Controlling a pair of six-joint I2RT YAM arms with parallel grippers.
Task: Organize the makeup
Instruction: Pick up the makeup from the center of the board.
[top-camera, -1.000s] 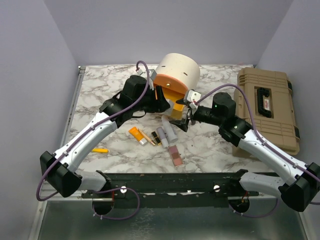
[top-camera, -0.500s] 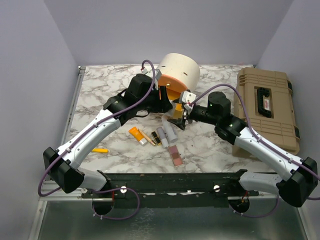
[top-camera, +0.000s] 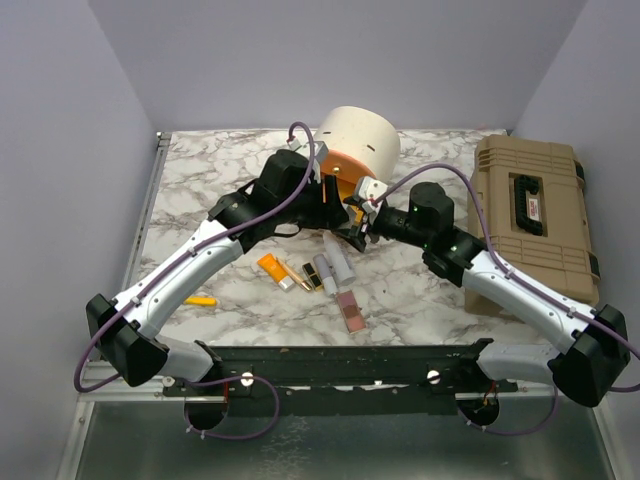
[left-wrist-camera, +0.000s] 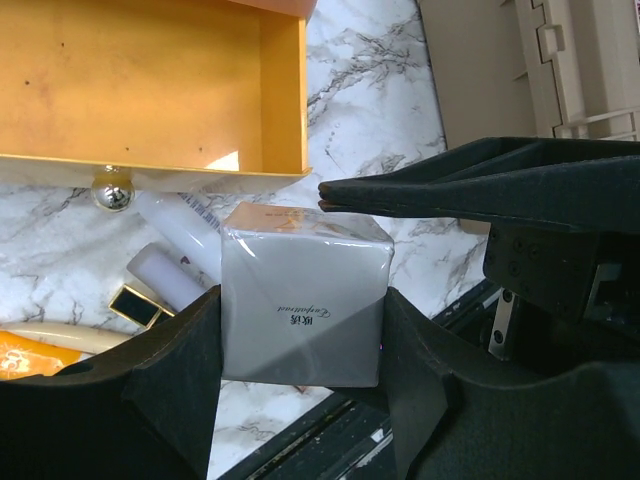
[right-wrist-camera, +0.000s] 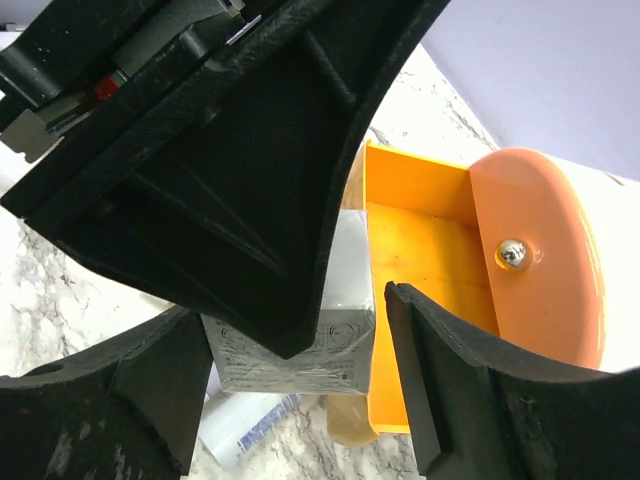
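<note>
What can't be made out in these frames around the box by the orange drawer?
Top view: the bodies of the left gripper and right gripper hide the white box and parts of the fingers.
Right wrist view: the left gripper covers most of the box, so it is unclear whether the right fingers touch it.
Left wrist view: the orange drawer is cut off by the top edge, the tubes sit partly behind the box, and the box print is too small to read.

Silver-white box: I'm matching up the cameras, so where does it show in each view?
Top external: cannot be picked out; hidden where the arms meet in front of the cream case.
Left wrist: silver-white box at centre frame, between black fingers.
Right wrist: lower centre, partly covered by the other arm's black finger.
Shared landmark: orange drawer.
</note>
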